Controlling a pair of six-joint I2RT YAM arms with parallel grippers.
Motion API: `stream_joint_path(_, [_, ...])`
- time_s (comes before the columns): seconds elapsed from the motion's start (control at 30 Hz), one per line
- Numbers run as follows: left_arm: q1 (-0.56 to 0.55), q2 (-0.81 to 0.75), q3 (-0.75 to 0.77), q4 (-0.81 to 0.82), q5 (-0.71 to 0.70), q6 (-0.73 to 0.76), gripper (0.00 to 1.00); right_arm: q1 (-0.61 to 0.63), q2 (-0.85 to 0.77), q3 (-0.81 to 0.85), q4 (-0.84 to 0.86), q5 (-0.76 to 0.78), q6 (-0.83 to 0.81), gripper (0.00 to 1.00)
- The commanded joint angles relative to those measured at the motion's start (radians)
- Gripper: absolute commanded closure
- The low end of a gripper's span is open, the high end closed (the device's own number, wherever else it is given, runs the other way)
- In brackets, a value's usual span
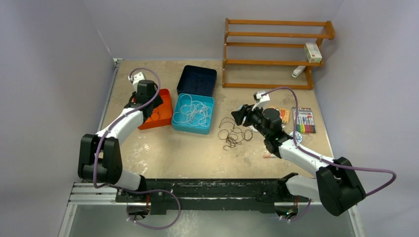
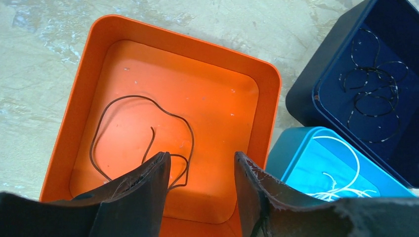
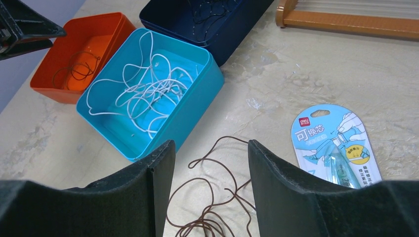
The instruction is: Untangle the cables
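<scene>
Left gripper (image 2: 201, 168) hangs spread and empty over the orange tray (image 2: 183, 37) holding 1 brown cable (image 2: 134, 96), right gripper (image 3: 211, 163) gapes above the brown tangle (image 3: 207, 219) on the table (image 1: 188, 158), so best to pinch just 1 outlying loop there and lift slowly.

"deli", "可换芯" on blue packet (image 3: 332, 144)

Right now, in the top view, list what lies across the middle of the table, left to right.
Orange tray → teal tray → brown cables → markers.
</scene>
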Motion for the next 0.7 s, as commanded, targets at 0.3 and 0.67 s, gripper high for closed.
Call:
stream_joint_path(0.3, [-0.194, -0.105, 0.079, -0.001, 0.016, 0.082, 0.50, -0.003, -0.019, 0.080, -0.169, 0.116, 0.069, 0.42])
stream_joint_path(0.67, [-0.505, 0.060, 0.152, 0.121, 0.342, 0.236, 0.51, -0.004, -0.080, 0.051, -0.323, 0.167, 0.168, 0.42])
